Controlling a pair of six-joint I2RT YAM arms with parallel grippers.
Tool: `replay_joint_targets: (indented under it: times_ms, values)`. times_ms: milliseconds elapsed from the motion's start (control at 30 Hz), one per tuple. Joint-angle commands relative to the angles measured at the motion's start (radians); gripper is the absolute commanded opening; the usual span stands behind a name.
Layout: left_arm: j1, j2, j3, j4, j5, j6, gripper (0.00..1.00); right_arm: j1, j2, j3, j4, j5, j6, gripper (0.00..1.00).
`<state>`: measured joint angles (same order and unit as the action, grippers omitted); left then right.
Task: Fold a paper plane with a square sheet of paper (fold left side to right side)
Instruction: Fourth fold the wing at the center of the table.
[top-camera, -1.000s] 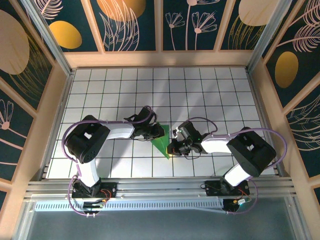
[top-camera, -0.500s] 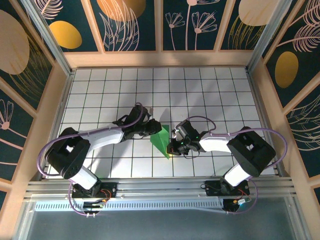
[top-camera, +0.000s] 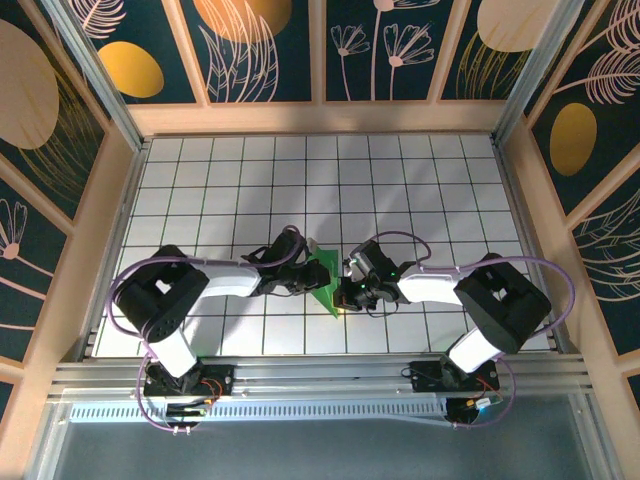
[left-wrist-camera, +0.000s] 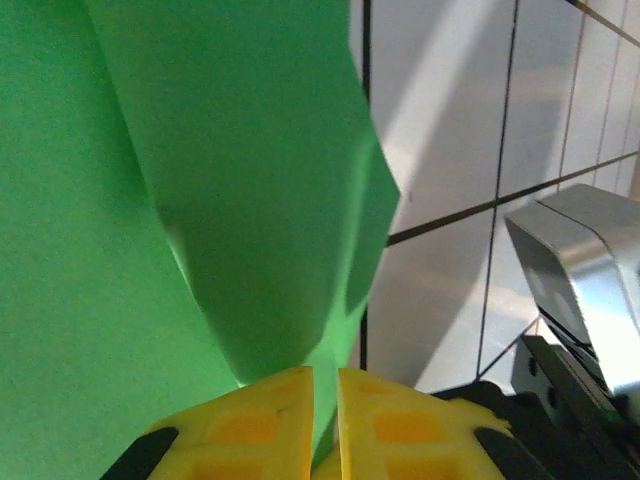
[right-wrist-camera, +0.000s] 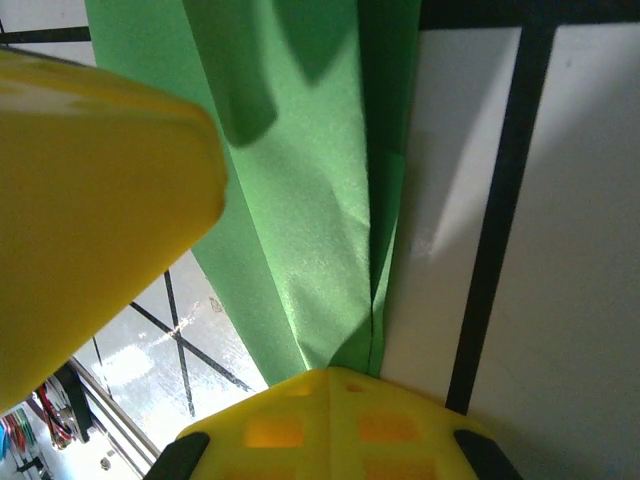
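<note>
Green paper (top-camera: 326, 280) lies mid-table (top-camera: 420, 180), between both arms. It is folded into a narrow, layered wedge, but I judge it is not yet a finished plane and more folds remain. The left gripper (left-wrist-camera: 325, 390) is over its edge, almost closed. The right gripper (top-camera: 345, 292) is closed at the near tip; whether it holds or only presses, I cannot tell.

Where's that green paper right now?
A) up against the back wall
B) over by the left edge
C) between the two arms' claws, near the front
C: the green paper sits between the left gripper and the right gripper, towards the near edge.
</note>
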<state>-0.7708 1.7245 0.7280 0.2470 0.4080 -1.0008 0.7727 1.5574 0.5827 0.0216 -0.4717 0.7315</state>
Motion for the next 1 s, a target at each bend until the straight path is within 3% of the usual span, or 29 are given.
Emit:
replay_joint_targets:
  times_ms: [0, 633, 967]
  values:
    - [0.001, 0.027, 0.041, 0.02, -0.014, -0.01, 0.15, 0.002, 0.055, -0.029, -0.15, 0.134, -0.018, 0.0]
    - [0.004, 0.094, 0.077, -0.044, -0.072, -0.004, 0.15, 0.02, 0.099, 0.003, -0.231, 0.176, -0.059, 0.0]
    - [0.048, 0.111, 0.085, -0.027, -0.06, 0.002, 0.17, 0.03, 0.114, 0.005, -0.235, 0.174, -0.063, 0.0]
